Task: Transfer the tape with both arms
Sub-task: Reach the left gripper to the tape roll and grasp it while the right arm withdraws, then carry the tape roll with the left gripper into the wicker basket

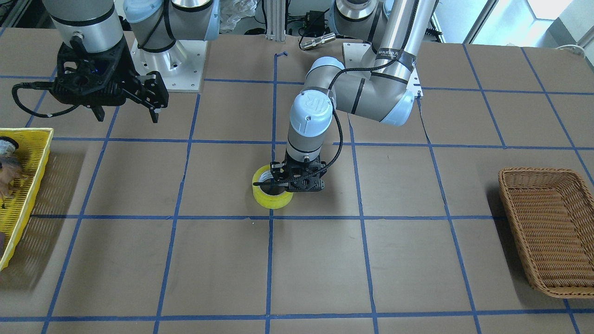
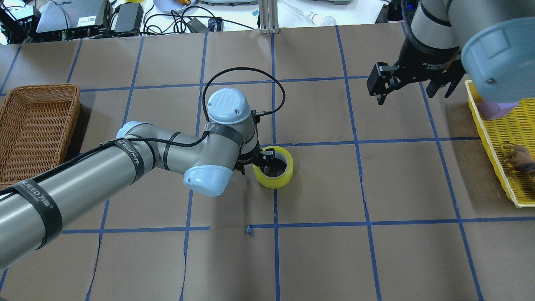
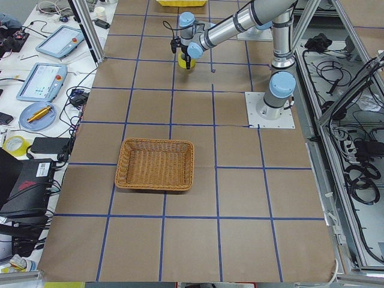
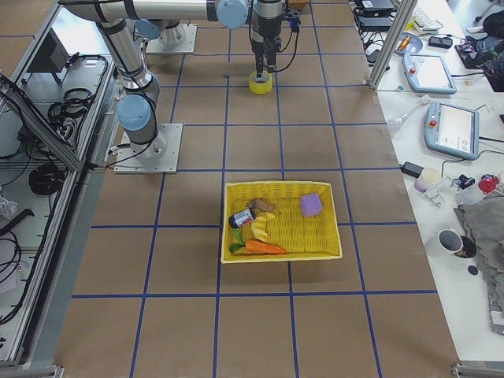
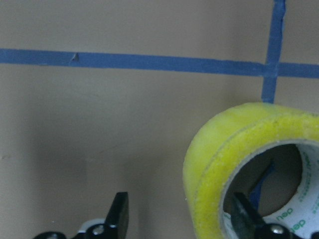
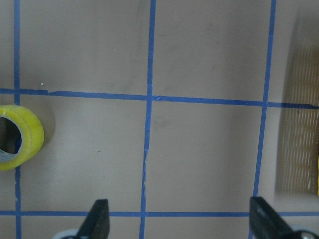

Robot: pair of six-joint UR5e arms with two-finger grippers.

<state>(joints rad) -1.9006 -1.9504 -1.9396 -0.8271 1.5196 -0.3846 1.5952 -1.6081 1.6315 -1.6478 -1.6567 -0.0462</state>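
Observation:
The yellow tape roll (image 1: 271, 197) lies flat on the brown table at its middle; it also shows in the overhead view (image 2: 281, 179) and the left wrist view (image 5: 224, 159). My left gripper (image 2: 267, 165) points down at it and is open. It straddles the roll's near wall: one finger (image 5: 244, 219) is inside the hole, the other (image 5: 119, 214) outside, with a gap to the wall. My right gripper (image 2: 411, 90) is open and empty, held high above the table beside the yellow tray. Its wrist view shows the tape (image 6: 20, 137) far to the left.
A wicker basket (image 2: 33, 125) stands at the table's end on my left. A yellow tray (image 2: 501, 146) with toy items stands at the end on my right. Blue tape lines grid the brown table. Cables and devices lie beyond the far edge.

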